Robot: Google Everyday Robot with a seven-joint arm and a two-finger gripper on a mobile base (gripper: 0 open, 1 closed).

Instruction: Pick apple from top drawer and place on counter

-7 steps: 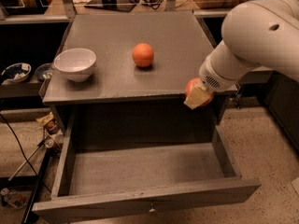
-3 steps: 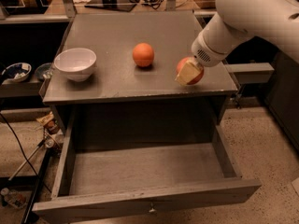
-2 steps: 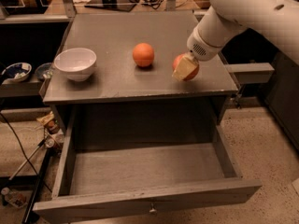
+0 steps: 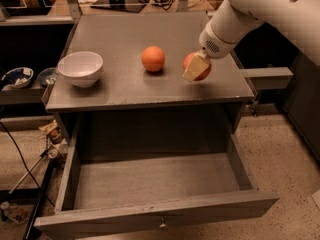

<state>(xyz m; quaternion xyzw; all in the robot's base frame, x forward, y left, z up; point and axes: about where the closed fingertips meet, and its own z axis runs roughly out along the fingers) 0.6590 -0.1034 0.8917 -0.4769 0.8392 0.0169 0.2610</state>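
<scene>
The counter (image 4: 125,91) fills the upper middle of the view, and every place here is given from it. Below its front edge the top drawer (image 4: 155,204) stands pulled fully out and shows only its bare grey floor. From above the counter's right side the white arm (image 4: 260,9) reaches down and to the left. On the counter's left part sits a white bowl (image 4: 80,68); near the middle rests a smooth orange fruit (image 4: 153,58). Just right of that fruit, over the counter's right part, the gripper (image 4: 196,68) is closed on the apple (image 4: 198,66), with a pale finger (image 4: 194,68) across its front. The apple looks to be a little above the surface, not touching it. The step in hand seems to be the set-down. To do it well, lower the apple until it bears on the counter, well inside the right and front edges and clear of the orange fruit, then part the fingers slowly so the round fruit does not roll, and lift straight up.
</scene>
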